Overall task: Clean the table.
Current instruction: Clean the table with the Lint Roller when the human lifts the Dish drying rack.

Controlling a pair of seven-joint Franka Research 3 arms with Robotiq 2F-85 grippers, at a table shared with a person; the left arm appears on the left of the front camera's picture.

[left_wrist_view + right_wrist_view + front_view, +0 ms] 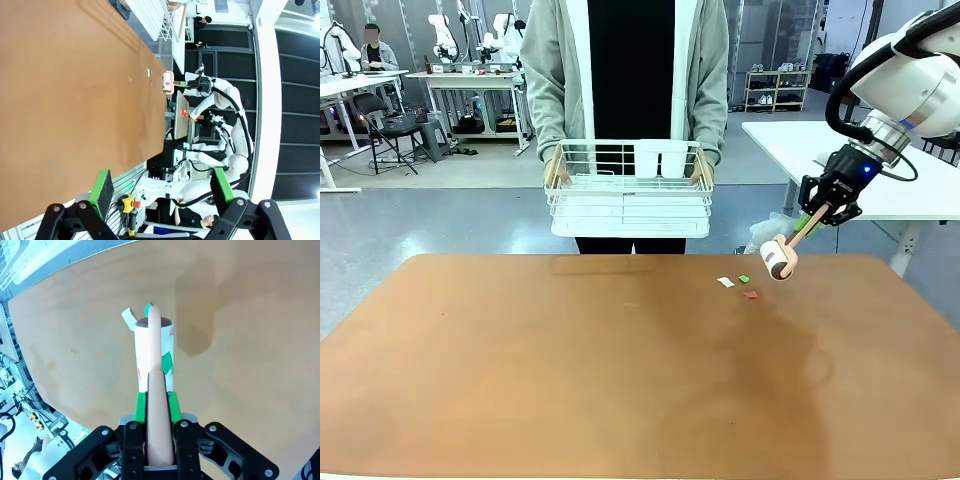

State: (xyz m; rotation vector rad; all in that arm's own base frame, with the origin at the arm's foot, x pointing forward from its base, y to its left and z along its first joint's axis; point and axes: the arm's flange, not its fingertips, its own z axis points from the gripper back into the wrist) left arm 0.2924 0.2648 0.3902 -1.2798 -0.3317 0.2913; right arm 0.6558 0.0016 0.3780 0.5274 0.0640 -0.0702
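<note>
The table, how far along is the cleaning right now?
Done: the right gripper is shut on the lint roller, whose sticky drum already carries a green bit. In hand: the roller is held by the far right part of the table, apparently just off the top. Left: a white scrap, a green scrap and a red scrap lie on the top beside it.

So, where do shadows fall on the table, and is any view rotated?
Front view: a soft dark shadow lies on the table, nearer the camera than the lint roller. Right wrist view: the roller's shadow falls beside it. Left wrist view: the scene stands sideways.
</note>
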